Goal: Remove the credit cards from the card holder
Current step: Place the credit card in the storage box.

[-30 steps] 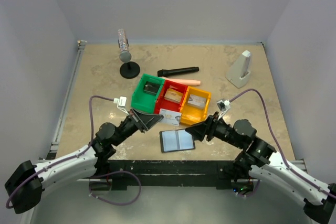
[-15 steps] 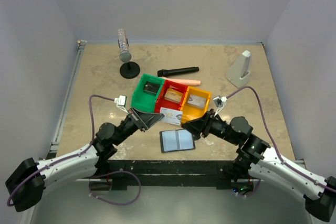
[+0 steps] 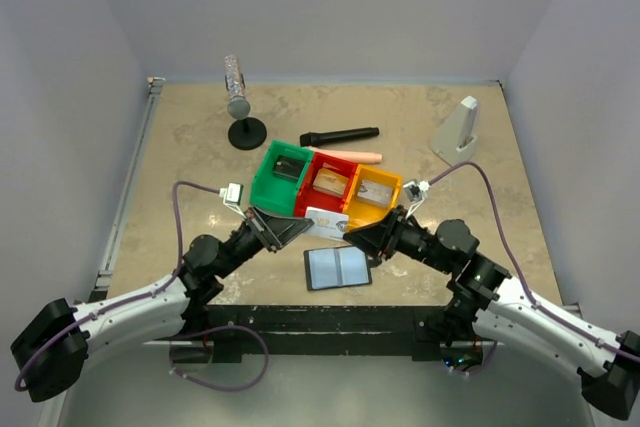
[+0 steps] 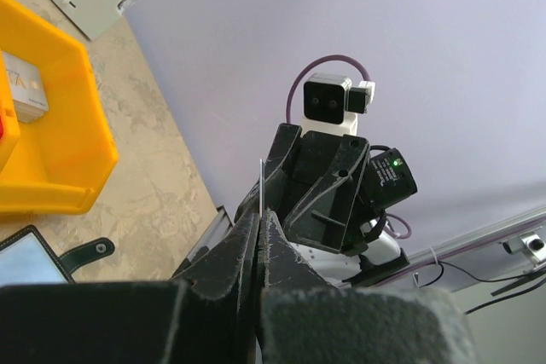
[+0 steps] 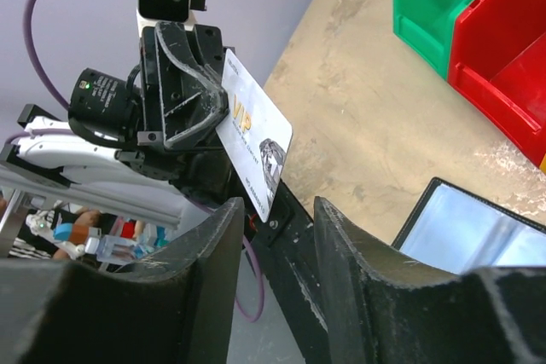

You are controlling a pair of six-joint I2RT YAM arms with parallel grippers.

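Left end effector (image 3: 300,227) is clamped tight on a white credit card (image 3: 325,217), fingers pressed together on one short end, and the card is up off the worktop (image 3: 450,207), just in front of the red bin (image 3: 325,185). From the right wrist view you can read "VIP" on the card's face (image 5: 254,155), tilted, with its lower corner pointing toward the camera. Right end effector (image 3: 352,232) is right there at the card's other end, fingers (image 5: 213,270) standing apart, the corner lined up with the gap and neither finger touching it. Below them the card holder (image 3: 337,267) lies open and flat on the worktop, bluish-grey inside up, near the front edge between the two arms; its small black tab (image 4: 94,249) sticks out beside the yellow bin (image 4: 43,142)
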